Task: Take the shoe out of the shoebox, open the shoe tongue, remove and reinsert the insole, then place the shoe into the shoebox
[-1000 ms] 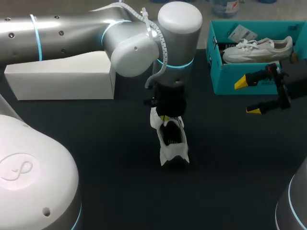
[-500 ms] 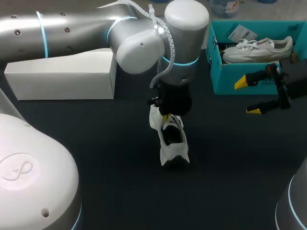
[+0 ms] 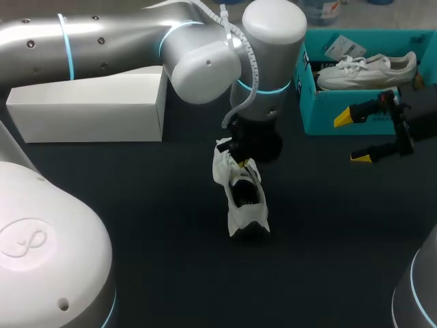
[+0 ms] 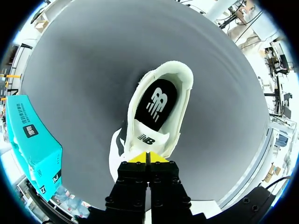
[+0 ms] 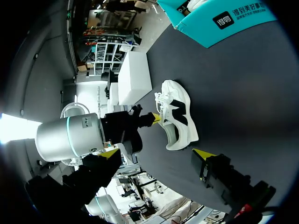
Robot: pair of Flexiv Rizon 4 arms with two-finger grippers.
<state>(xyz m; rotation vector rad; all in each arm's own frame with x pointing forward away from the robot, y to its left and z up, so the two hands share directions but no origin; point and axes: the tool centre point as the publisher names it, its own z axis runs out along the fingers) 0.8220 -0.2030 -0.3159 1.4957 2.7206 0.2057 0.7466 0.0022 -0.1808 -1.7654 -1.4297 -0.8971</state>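
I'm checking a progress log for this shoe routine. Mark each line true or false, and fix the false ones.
1. One shoe stands on its sole on the table, outside the shoebox. True.
2. The shoebox is empty. False: a second white shoe lies in it.
3. The right gripper grips the shoe's heel. False: it is open, apart from the shoe, in front of the shoebox.
4. The left gripper is pinched shut on the tongue of the shoe on the table. True.
5. The insole lies on the table beside the shoe. False: the dark insole is inside the shoe.
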